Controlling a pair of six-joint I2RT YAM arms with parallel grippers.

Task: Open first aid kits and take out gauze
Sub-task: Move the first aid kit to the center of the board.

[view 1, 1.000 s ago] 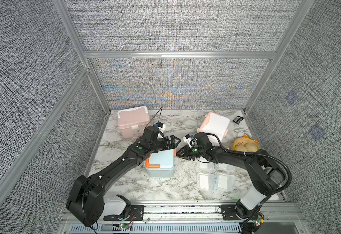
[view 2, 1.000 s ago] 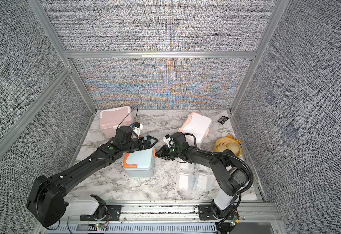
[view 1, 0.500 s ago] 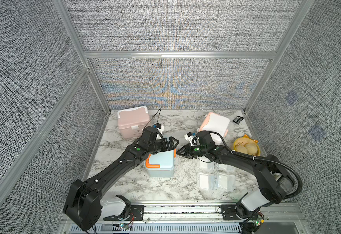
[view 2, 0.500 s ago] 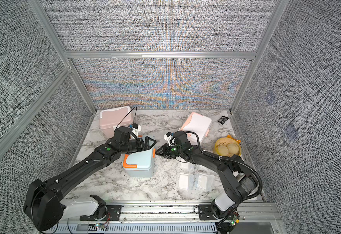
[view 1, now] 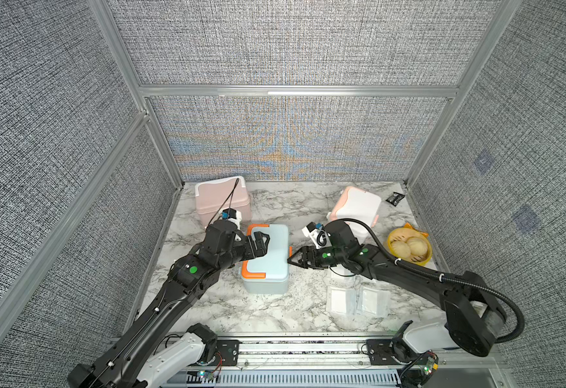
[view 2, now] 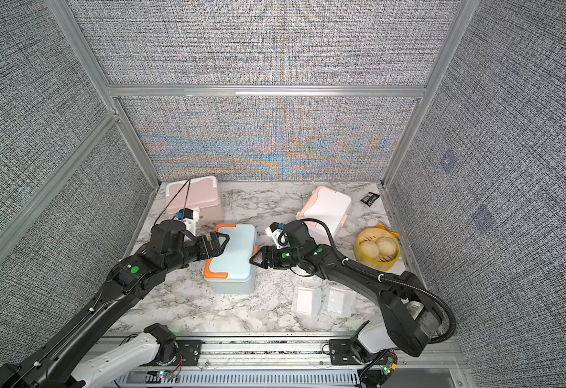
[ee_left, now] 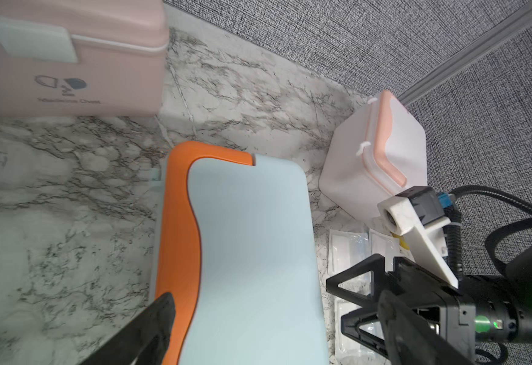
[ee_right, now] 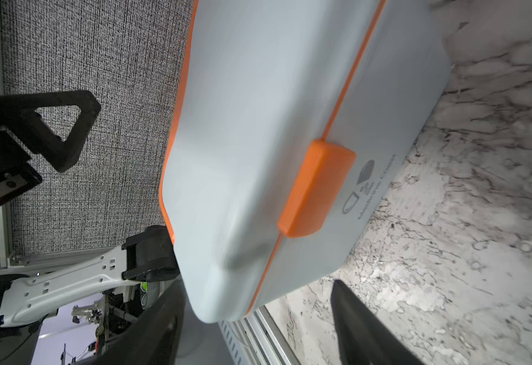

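Note:
The pale blue-and-orange first aid kit (view 1: pixel 268 265) (view 2: pixel 233 268) stands mid-table with its lid down. My left gripper (view 1: pixel 262 244) (view 2: pixel 222 242) is open and hovers over the lid by the orange handle (ee_left: pixel 179 221), with the lid (ee_left: pixel 252 252) below the spread jaws of that gripper (ee_left: pixel 274 335). My right gripper (view 1: pixel 291 260) (view 2: pixel 255 260) is open at the kit's right side, near the orange latch (ee_right: pixel 317 189). The right side of the kit (ee_right: pixel 290 126) lies ahead of the parted jaws of the right gripper (ee_right: pixel 258 341). Gauze packets (view 1: pixel 342 300) (view 2: pixel 305 300) lie front right.
The pink-and-white kit (view 1: pixel 221 198) (view 2: pixel 192 198) (ee_left: pixel 69 63) stands shut at the back left. The white-and-peach kit (view 1: pixel 359 205) (view 2: pixel 325 208) (ee_left: pixel 372 164) lies tilted at the back right. A yellow basket of buns (view 1: pixel 422 260) (view 2: pixel 362 258) and a black wrapper (view 1: pixel 395 198) lie along the right wall.
My right gripper's jaws have spread apart beside the blue kit. My left gripper has drawn back leftward over the lid. The kit has not moved.

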